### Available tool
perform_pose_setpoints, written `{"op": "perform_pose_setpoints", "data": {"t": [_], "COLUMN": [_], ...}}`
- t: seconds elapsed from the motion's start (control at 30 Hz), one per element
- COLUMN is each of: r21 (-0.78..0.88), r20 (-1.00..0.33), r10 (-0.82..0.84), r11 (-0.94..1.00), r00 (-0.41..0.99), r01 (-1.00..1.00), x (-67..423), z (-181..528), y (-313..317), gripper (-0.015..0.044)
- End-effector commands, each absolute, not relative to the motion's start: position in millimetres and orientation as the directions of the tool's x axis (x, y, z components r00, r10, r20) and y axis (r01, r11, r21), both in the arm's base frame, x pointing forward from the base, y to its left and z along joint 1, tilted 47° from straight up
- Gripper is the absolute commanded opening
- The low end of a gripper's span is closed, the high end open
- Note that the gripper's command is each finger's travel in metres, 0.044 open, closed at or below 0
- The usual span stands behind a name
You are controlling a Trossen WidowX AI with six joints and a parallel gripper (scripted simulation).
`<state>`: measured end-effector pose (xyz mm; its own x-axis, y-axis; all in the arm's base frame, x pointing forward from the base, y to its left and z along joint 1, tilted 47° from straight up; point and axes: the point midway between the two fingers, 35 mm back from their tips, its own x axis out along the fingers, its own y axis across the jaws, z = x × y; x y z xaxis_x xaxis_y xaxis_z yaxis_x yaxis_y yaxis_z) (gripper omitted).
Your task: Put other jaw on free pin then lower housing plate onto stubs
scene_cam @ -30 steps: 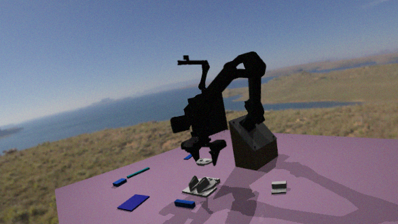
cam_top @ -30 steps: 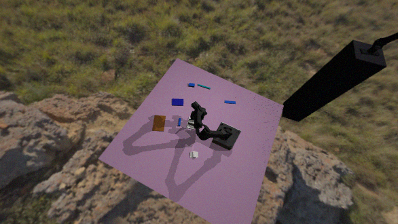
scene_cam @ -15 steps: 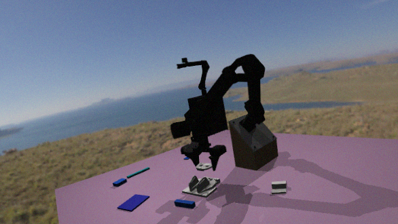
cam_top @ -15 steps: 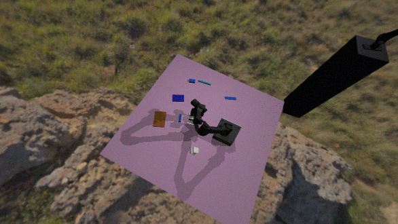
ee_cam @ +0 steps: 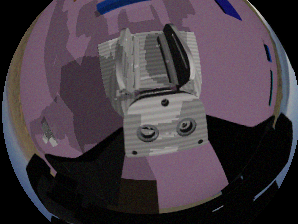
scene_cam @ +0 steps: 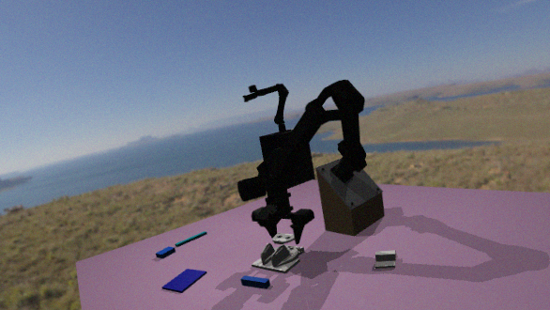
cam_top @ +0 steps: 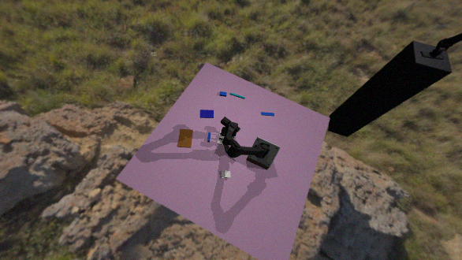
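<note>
Pale plate [scene_cam: 283, 239] [ee_cam: 165, 145] gripped across its width in my claw [scene_cam: 284, 238] [ee_cam: 164, 125], I should keep it level, centre both holes over the stubs, then lower gently.

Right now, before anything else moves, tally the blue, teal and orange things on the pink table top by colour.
Orange: 1, a flat plate
Teal: 1, a thin stick
Blue: 4, a dark flat panel, a small block, a bar beside the orange plate, and another bar farther off
Total: 6
</note>
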<state>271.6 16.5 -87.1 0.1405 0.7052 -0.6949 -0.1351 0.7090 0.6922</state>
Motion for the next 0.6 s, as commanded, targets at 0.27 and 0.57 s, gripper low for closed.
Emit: {"op": "perform_pose_setpoints", "data": {"t": [0.27,0.57], "r21": [0.701,0.701], "r20": [-0.688,-0.688], "r10": [0.713,0.713], "r11": [0.701,0.701], "r00": [0.135,0.135], "r01": [-0.129,-0.129], "x": [269.1,269.1], "z": [-97.8,-97.8], "y": [31.0,31.0], "gripper": [0.0351,0.0351]}}
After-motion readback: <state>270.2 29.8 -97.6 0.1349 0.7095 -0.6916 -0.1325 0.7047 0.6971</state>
